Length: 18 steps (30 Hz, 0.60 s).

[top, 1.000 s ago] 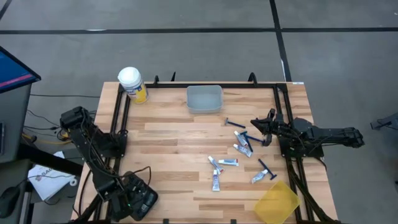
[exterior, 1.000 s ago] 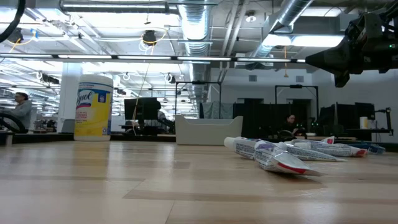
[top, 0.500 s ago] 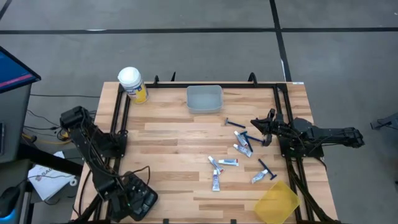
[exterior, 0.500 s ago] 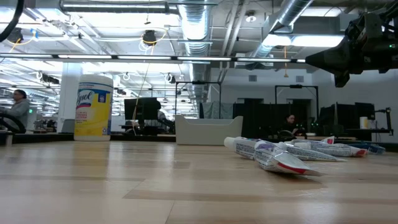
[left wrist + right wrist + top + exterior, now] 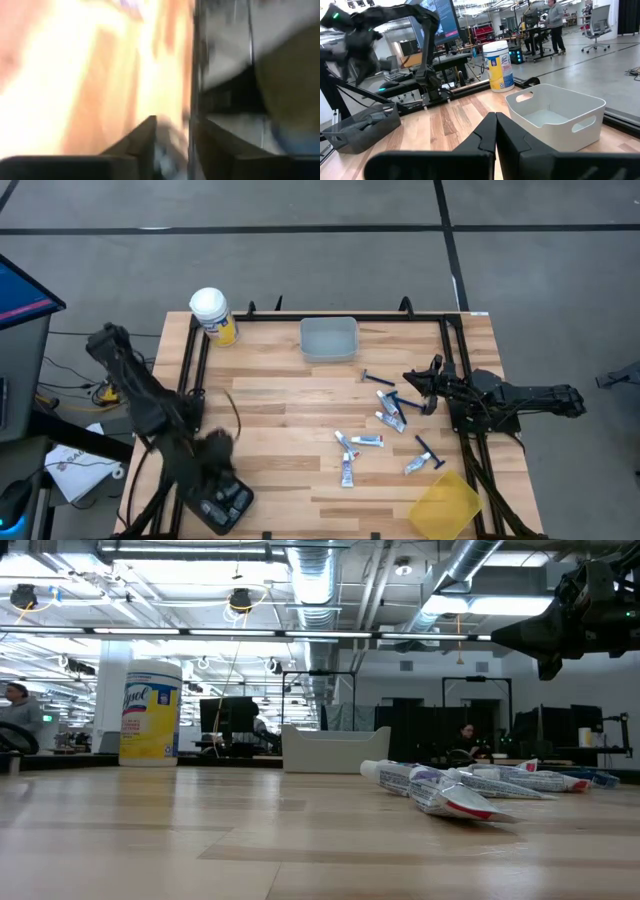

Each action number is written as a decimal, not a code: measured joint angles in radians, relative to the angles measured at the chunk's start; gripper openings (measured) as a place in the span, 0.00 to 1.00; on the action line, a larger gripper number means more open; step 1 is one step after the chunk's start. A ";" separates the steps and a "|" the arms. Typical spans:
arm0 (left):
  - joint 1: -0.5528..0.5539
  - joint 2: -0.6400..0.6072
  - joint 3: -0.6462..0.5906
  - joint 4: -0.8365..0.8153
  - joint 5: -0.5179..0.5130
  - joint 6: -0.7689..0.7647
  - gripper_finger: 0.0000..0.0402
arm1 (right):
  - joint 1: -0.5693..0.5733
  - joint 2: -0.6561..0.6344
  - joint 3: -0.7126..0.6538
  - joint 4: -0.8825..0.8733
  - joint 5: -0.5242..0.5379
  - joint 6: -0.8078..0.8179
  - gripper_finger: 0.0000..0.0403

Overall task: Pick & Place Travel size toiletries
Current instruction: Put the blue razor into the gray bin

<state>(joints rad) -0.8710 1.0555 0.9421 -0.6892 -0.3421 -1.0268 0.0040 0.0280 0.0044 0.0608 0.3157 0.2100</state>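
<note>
Several travel size toiletries lie flat on the wooden table's right half: white tubes (image 5: 367, 441), (image 5: 347, 471), (image 5: 390, 416) and blue razors (image 5: 432, 452), (image 5: 378, 378). The low view shows the tubes (image 5: 440, 790) lying in a heap. My left gripper (image 5: 212, 448) is a blur above the table's near left part, far from them; in its wrist view a narrow gap separates its fingers (image 5: 172, 145), which hold nothing I can make out. My right gripper (image 5: 425, 385) hovers shut at the right edge, beside the nearest razor (image 5: 405, 402), with nothing in it (image 5: 496, 125).
A white bin (image 5: 329, 338) stands at the far edge, a yellow bin (image 5: 445, 505) at the near right corner and a dark tray (image 5: 222, 505) at the near left corner. A yellow wipes jar (image 5: 213, 315) occupies the far left corner.
My left arm has swung up fast from the dark tray at the near left corner, its gripper rising and heading toward the table's far edge and middle; it shows only as a blur. The toiletries have not moved.
</note>
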 joint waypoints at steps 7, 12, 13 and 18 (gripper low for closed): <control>0.004 -0.317 0.000 -0.001 -0.392 0.013 0.02 | 0.000 0.000 0.001 0.000 0.000 -0.048 0.00; -0.007 -0.500 0.001 0.020 -0.458 0.155 0.00 | 0.000 0.000 0.020 -0.017 0.000 -0.093 0.00; -0.007 -0.530 0.001 0.022 -0.466 0.175 0.00 | 0.000 0.000 0.026 -0.016 0.000 -0.100 0.00; -0.007 -0.629 0.001 0.029 -0.503 0.190 0.01 | 0.000 0.000 0.034 -0.016 0.000 -0.105 0.00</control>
<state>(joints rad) -0.8776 0.4266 0.9432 -0.6603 -0.8447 -0.8371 0.0042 0.0277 0.0383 0.0444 0.3157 0.1051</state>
